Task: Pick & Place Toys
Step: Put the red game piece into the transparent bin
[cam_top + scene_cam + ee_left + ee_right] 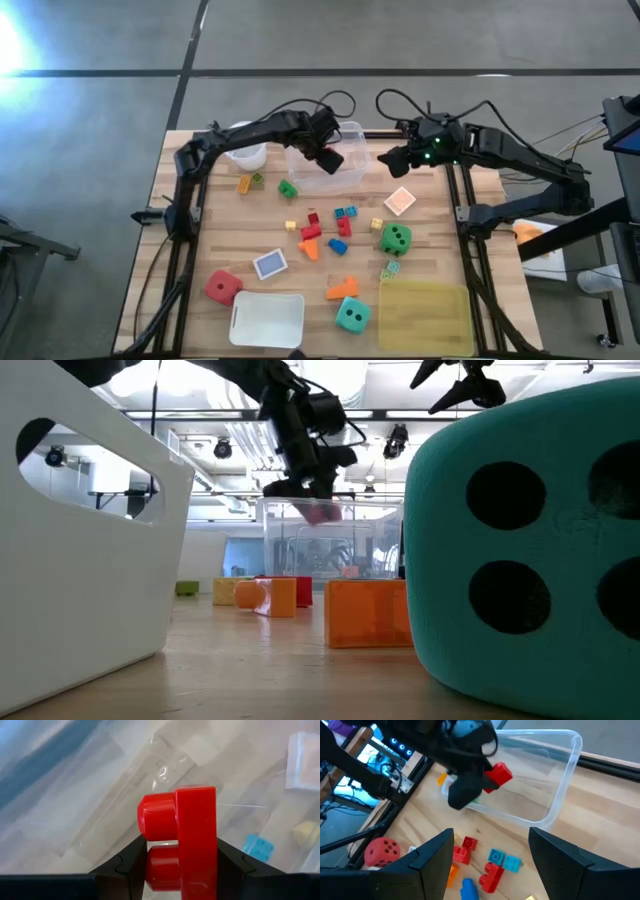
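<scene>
The clear tub [335, 168] at upper centre of the high view is open above, but the left tool [326, 152] with its red block [496, 776] hangs over it. Scattered blocks [325, 230] crowd the tabletop [210, 235] centre. The right tool [397, 160] flanks the tub's right side.

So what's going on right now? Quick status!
Left gripper shut on red block, over clear tub. Right gripper open, empty, waiting beside tub. Nothing in the way.
</scene>
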Available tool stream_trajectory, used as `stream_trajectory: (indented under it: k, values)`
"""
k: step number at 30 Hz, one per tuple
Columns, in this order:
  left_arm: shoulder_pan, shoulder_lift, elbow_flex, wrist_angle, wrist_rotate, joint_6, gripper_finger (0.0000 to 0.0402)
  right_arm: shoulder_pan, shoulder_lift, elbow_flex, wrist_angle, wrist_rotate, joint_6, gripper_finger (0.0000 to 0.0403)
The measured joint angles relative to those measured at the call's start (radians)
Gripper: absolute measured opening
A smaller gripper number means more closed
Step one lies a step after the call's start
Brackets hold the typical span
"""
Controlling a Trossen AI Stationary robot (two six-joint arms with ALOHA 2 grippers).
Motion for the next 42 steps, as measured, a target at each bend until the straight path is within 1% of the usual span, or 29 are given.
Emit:
stream_trajectory:
  k: [5, 10, 14, 21, 23, 29, 35, 40, 42]
  values:
    - [-0.001, 0.017, 0.0, 0.01, 0.019, 0.048, 0.0163, 0.001, -0.01, 0.0, 0.0, 0.0, 0.007, 0.025]
    - [0.011, 0.017, 0.0, 0.026, 0.019, 0.05, 0.0163, 0.004, -0.029, 0.001, 0.001, 0.0, 0.015, 0.025]
    - [0.011, 0.017, -0.01, 0.036, 0.019, 0.017, 0.0163, 0.013, -0.039, 0.001, 0.0, -0.001, 0.031, 0.025]
    - [0.013, 0.016, -0.063, 0.076, 0.017, -0.113, 0.0163, 0.016, -0.043, 0.001, 0.005, -0.001, 0.039, 0.025]
    - [0.013, 0.016, -0.081, 0.089, 0.004, -0.139, 0.0163, 0.016, -0.044, 0.001, 0.005, -0.001, 0.052, 0.025]
    - [0.014, 0.016, -0.115, 0.118, -0.008, -0.16, 0.0163, 0.016, -0.044, 0.001, 0.005, -0.002, 0.056, 0.025]
    - [0.014, 0.016, -0.117, 0.116, -0.008, -0.163, 0.0163, 0.016, -0.044, 0.001, 0.004, -0.002, 0.057, 0.025]
    - [0.015, 0.016, -0.118, 0.112, -0.017, -0.099, 0.0163, 0.016, -0.044, 0.001, 0.004, -0.003, 0.06, 0.025]
    - [0.018, 0.016, -0.128, 0.114, -0.023, -0.138, 0.0163, 0.016, -0.044, 0.001, 0.004, -0.012, 0.06, 0.025]
